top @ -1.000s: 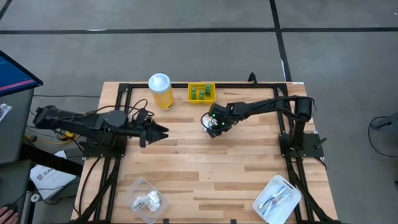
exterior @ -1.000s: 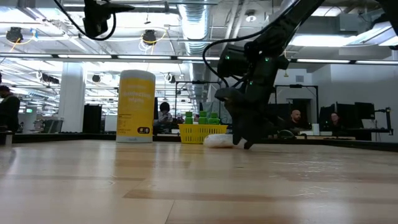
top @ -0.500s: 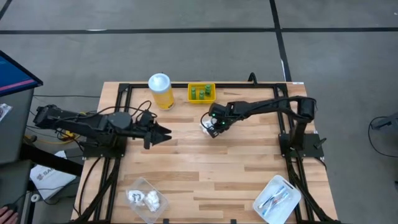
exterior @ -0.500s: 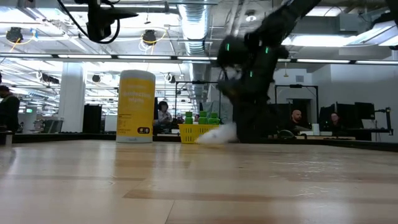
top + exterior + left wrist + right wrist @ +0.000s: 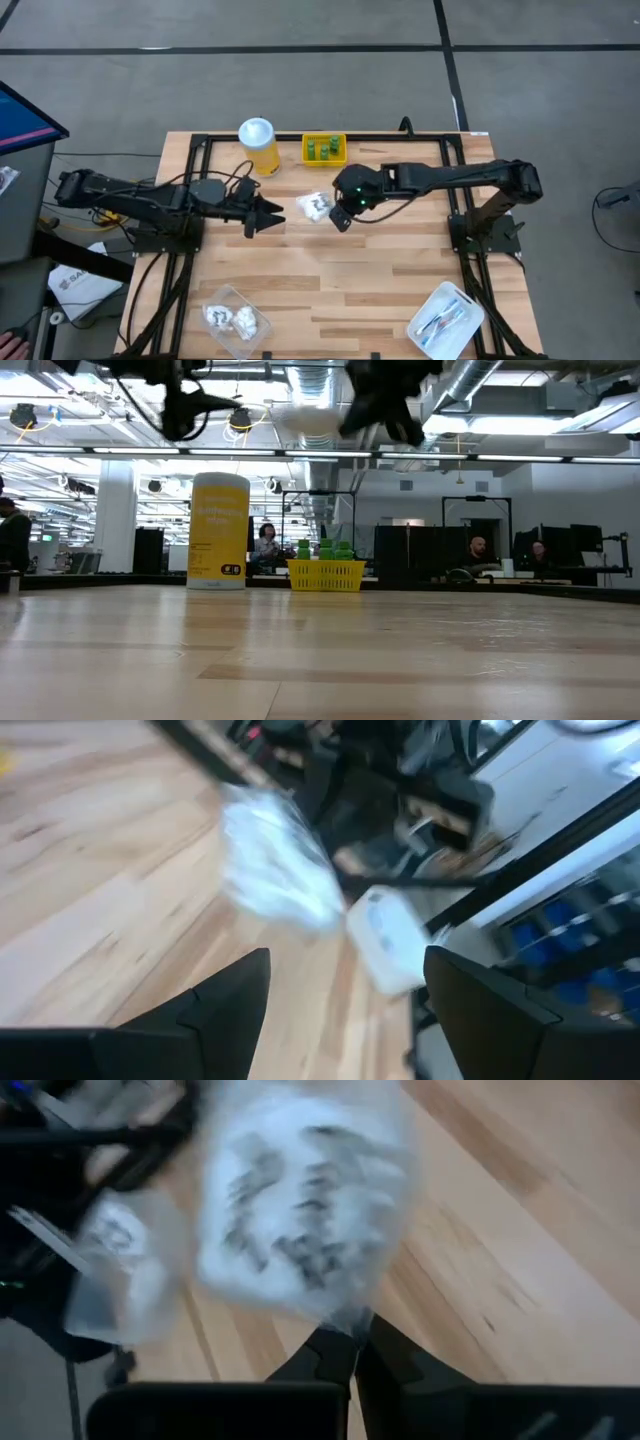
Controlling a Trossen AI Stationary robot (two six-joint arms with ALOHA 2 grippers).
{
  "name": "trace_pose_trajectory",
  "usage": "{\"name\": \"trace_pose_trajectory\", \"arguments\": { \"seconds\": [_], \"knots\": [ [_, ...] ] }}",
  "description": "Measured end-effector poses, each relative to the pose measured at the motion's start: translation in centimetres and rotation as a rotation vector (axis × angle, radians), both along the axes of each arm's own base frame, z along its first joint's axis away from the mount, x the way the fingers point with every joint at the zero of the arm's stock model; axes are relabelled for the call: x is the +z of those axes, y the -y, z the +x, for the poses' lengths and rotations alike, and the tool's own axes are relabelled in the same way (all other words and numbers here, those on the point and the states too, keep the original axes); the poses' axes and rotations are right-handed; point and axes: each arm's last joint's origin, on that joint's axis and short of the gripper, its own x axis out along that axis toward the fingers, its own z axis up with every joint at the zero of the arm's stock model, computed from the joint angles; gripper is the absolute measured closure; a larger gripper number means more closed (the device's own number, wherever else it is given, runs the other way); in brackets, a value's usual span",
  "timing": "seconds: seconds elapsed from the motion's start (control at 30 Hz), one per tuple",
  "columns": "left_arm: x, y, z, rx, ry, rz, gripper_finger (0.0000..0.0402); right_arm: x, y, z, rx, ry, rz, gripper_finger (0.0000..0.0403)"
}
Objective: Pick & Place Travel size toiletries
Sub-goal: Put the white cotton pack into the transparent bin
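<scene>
We see right gripper point(image 5: 338, 212) pinched on small crinkled white packet with dark print point(image 5: 317, 206), lifted clear above wooden table point(image 5: 380, 270); left gripper point(image 5: 272, 212) spread, empty, near packet

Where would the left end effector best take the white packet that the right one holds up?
Likely the free body of the white packet, from the left arm's side: the right end effector pinches only its far edge.
</scene>
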Motion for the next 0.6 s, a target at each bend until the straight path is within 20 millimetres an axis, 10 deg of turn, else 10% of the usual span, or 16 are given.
{"name": "trace_pose_trajectory", "arguments": {
  "seconds": [0.6],
  "knots": [
    [0.0, -1.6, 1.9, -0.018, 0.097, -0.052, 0.0139, 2.2, -1.8, 0.4, 0.002, 0.068, -0.059, 0.0403]
  ]
}}
